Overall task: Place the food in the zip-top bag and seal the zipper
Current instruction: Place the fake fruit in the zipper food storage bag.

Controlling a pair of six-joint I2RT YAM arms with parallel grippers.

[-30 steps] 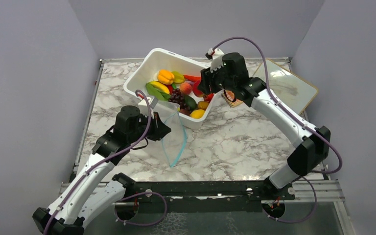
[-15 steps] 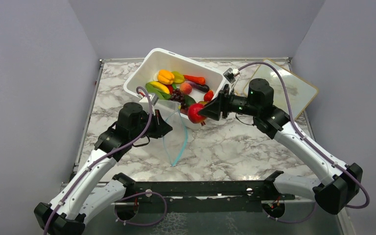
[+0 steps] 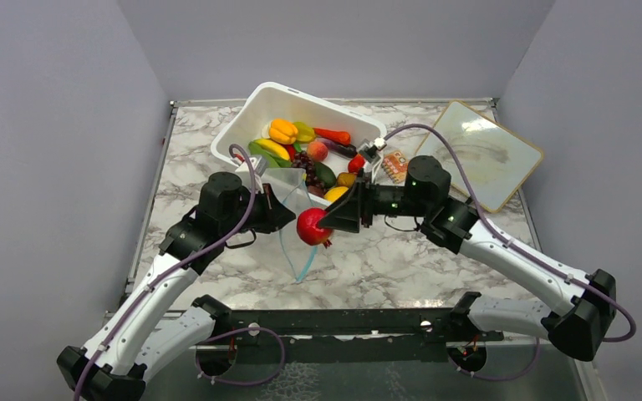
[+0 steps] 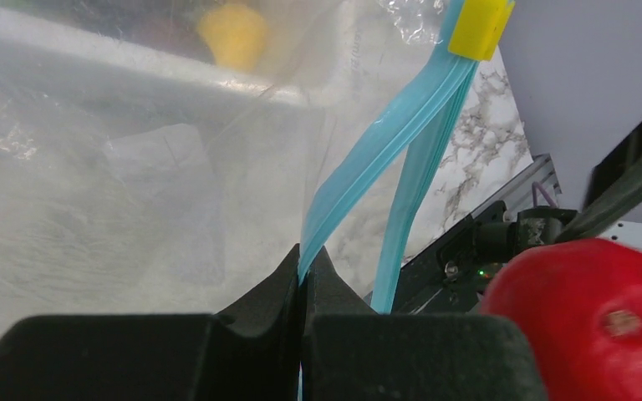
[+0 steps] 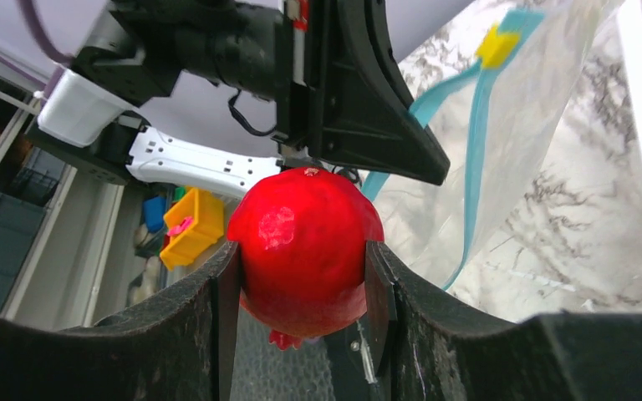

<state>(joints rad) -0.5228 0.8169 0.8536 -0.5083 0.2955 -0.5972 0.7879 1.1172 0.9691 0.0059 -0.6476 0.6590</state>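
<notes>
Left fingers (image 4: 294, 288) are black hard plastic, fully closed and pinching one lip of the zipper (image 4: 384, 142), a thin ribbed light-blue strip. A yellow slider (image 4: 478, 25), boxy, sits at the strip's far end. The bag (image 4: 134, 184), clear crinkly film, is held up over the table (image 3: 401, 251) left of centre, mouth parted. Faint print on the film, unreadable.

Right fingers (image 3: 333, 219) are about half open, clamped on both sides of the red fruit (image 3: 311, 226): glossy, round, with a small crown at the bottom. It is off the table, just beside the bag mouth.

The tub (image 3: 236, 125) is white smooth plastic, rectangular with rounded corners, set at an angle at the far edge, left of centre. Rest of the food (image 3: 301, 146) is piled inside: orange pepper, carrot, grapes, peach.

Packet (image 3: 394, 164), flat, orange, patterned, lies just right of the tub. Board (image 3: 485, 154), pale with a wood-coloured rim, sits at the far right corner.
</notes>
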